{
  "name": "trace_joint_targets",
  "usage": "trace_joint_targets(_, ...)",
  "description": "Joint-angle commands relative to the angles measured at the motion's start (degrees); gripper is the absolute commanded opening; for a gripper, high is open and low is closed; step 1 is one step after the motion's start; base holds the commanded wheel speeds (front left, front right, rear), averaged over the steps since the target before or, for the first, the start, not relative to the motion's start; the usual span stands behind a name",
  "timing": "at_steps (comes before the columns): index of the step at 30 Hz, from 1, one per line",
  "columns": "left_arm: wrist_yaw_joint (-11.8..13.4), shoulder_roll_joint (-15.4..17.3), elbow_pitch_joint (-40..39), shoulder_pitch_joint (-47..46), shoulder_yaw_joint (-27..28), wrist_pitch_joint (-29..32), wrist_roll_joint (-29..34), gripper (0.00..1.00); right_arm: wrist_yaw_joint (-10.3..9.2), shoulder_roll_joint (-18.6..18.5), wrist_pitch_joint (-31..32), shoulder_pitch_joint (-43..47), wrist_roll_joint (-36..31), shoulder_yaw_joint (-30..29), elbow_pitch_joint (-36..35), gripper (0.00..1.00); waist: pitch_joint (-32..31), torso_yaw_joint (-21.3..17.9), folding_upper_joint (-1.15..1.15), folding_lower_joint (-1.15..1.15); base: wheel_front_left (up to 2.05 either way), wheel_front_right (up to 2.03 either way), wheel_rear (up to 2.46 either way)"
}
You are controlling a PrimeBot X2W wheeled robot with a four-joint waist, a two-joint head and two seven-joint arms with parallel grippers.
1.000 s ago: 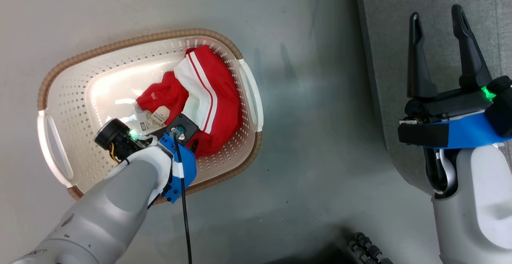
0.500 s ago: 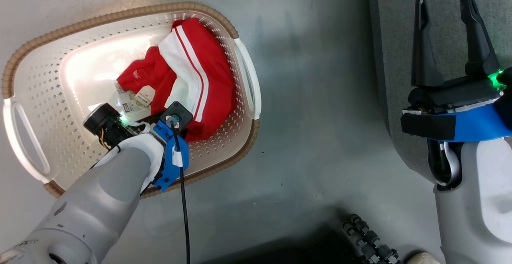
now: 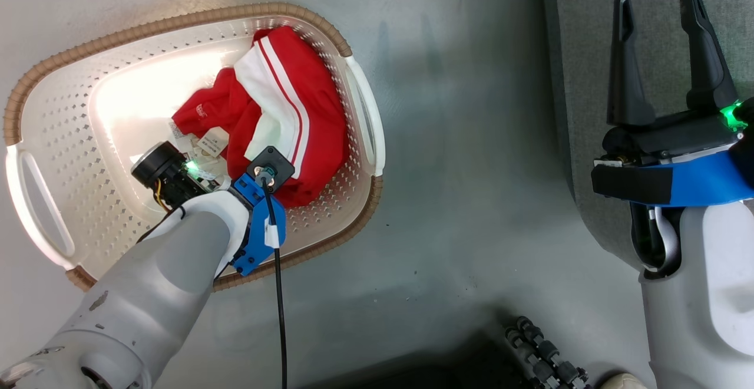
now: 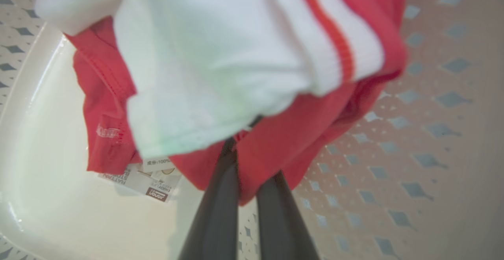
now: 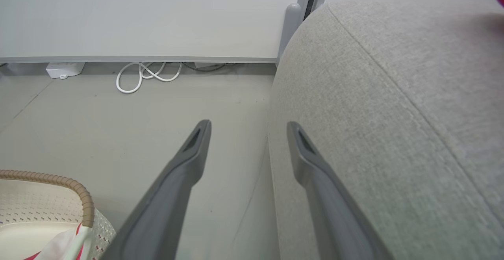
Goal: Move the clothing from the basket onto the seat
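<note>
Ok, clothing (image 3: 306,100) sits bunched in the basket (image 3: 65,112), toward its 3 o'clock end in head view; it is red with white striped trim, with tags (image 3: 209,141) at its 8 o'clock. The left gripper (image 4: 252,161) is down in the basket, fingers pressed together, pinching a red fold at the pile's 6 o'clock edge. The seat (image 3: 583,53) lies at 3 o'clock, across the floor (image 3: 471,200). The right gripper (image 3: 656,0) hovers over it, fingers spread.
</note>
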Motion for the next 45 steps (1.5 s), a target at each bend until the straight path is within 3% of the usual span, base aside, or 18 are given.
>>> trace_joint_targets(1, -0.1, -0.1, 0.1, -1.0, -0.2, -0.5, -0.1, 0.00, 0.01, 0.1, 0.0, -1.1, 0.2, -0.1, 0.2, 1.00, -0.2, 0.1, 0.00, 0.00, 0.00, 0.00, 0.00)
trace_joint_targets(14, -0.1, -2.6, 0.7, 0.2, -0.2, -7.7, -3.9, 0.00, 0.01, 0.1, 0.0, 0.2, -0.8, -0.7, 1.1, 1.00, -5.5, 2.6, 0.00, 0.00, 0.00, 0.00, 0.00)
trace_joint_targets(29, -0.1, -5.5, 1.1, 4.0, 0.3, -13.8, -8.8, 0.00, 0.01, 0.1, 0.0, 4.2, -2.0, -0.3, 4.3, 1.00, -19.6, 5.8, 0.00, 0.00, 0.00, 0.00, 0.00)
trace_joint_targets(33, 0.0, -5.4, -0.8, 4.5, 2.3, -14.1, -9.2, 0.00, 0.01, 0.1, 0.0, 5.8, -1.9, -0.5, 5.1, 1.00, -23.5, 6.4, 0.00, 0.00, 0.00, 0.00, 0.00)
trace_joint_targets(45, 3.3, -2.5, -12.7, 9.4, 12.8, -14.1, -4.3, 0.00, 0.01, 0.1, 0.0, 11.2, -2.3, -1.3, 7.4, 1.00, -33.7, 8.8, 0.00, 0.00, 0.00, 0.00, 0.00)
